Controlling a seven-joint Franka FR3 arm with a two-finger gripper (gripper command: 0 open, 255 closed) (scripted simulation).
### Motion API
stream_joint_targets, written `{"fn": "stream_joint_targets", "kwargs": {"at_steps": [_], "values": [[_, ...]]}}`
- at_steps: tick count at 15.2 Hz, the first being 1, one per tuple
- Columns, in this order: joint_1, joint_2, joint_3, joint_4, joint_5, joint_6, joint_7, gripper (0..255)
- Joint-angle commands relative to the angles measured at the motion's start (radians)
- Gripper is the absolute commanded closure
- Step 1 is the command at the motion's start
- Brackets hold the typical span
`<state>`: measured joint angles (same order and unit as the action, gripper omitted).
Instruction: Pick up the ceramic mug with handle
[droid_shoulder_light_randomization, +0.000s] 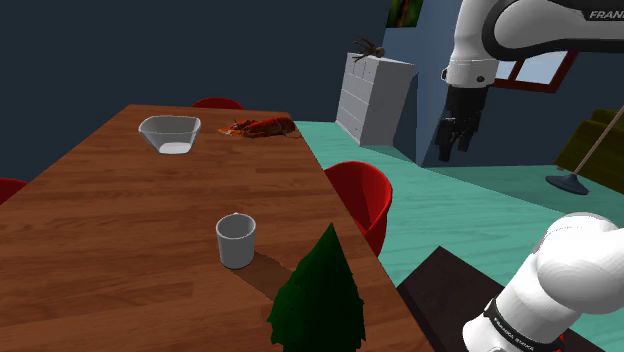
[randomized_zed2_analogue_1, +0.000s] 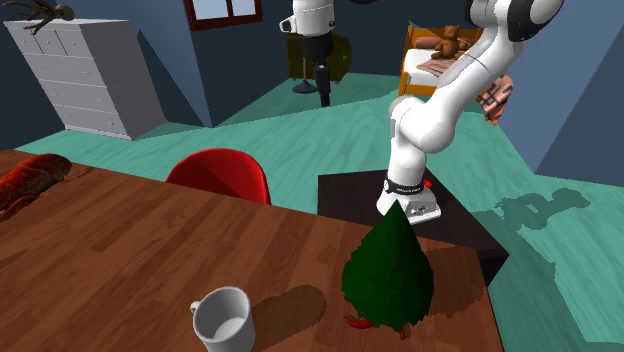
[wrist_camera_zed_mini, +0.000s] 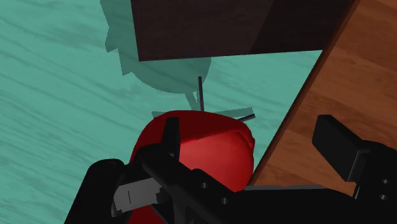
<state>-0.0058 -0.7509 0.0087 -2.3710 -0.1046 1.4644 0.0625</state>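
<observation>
We see the mug (droid_shoulder_light_randomization: 236, 241) mid-table (droid_shoulder_light_randomization: 100, 220), tree (droid_shoulder_light_randomization: 318, 296) nearer and right of it in the shoulder view. Bowl (droid_shoulder_light_randomization: 169, 134) at the far end, lobster (droid_shoulder_light_randomization: 263, 127) just right of it. Chair (droid_shoulder_light_randomization: 359, 197) beside the table's right edge, dresser (droid_shoulder_light_randomization: 375, 97) far behind.

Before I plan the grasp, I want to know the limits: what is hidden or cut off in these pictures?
Shoulder view: the mug shows no handle; its own body seems to hide it.
Shoulder view: the bottom edge cuts the green cone tree.
Second exterior view: the left edge cuts the red lobster.
Second exterior view: a small red thing under the cone is mostly hidden.
</observation>
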Motion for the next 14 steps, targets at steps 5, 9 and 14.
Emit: {"fn": "stream_joint_targets", "kwargs": {"at_steps": [5,9,14], "values": [[0.03,0.068,0.068,-0.001,0.06,0.066,0.084,0],[0.058,0.153,0.136,0.018,0.11,0.134,0.164,0],[0.086,0.28,0.217,0.067,0.154,0.216,0.261,0]]}}
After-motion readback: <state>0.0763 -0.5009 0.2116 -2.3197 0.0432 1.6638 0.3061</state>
